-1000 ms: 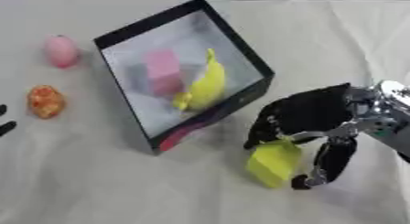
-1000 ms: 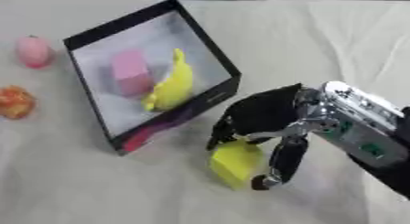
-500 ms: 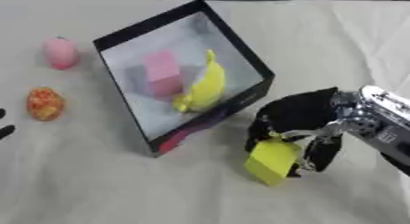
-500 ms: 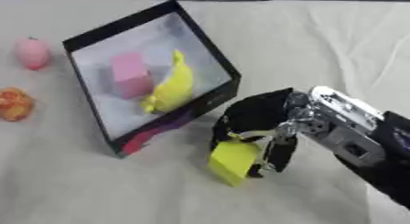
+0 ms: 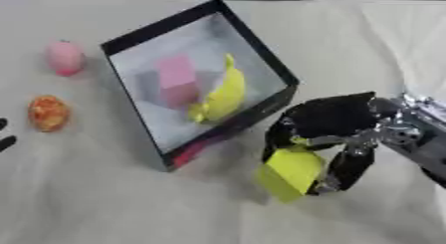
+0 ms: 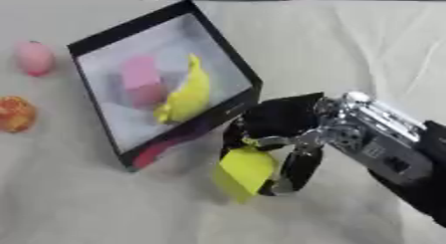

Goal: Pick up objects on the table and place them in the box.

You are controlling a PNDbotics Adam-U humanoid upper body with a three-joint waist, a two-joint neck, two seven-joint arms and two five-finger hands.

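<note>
Fingers of my right hand (image 5: 335,133) are curled round a yellow block (image 5: 290,171), thumb on one side and the rest on the other, so the block is pinched between them and tilted, one corner pointing down toward the cloth. I cannot tell whether that corner touches the cloth-covered table (image 5: 104,208) or hangs just above it. My hand sits at about 4 o'clock from the box (image 5: 261,63), just beside its right corner, the dark knuckles almost against the black wall.

The box is a shallow black tray with a pale floor, turned askew on the table. Inside it lie two things — a pink block (image 5: 177,77) toward the 10 o'clock side and a yellow banana (image 5: 223,92) beside it, running along the near right wall.

Out at 9 o'clock from the box, well apart from it, a pink rounded fruit (image 5: 65,58) rests on the cloth, and nearer me, at about 8 o'clock, an orange mottled one (image 5: 48,112).

My left hand (image 5: 4,136) shows only as dark fingertips at the left edge — straight and idle, holding nothing.
</note>
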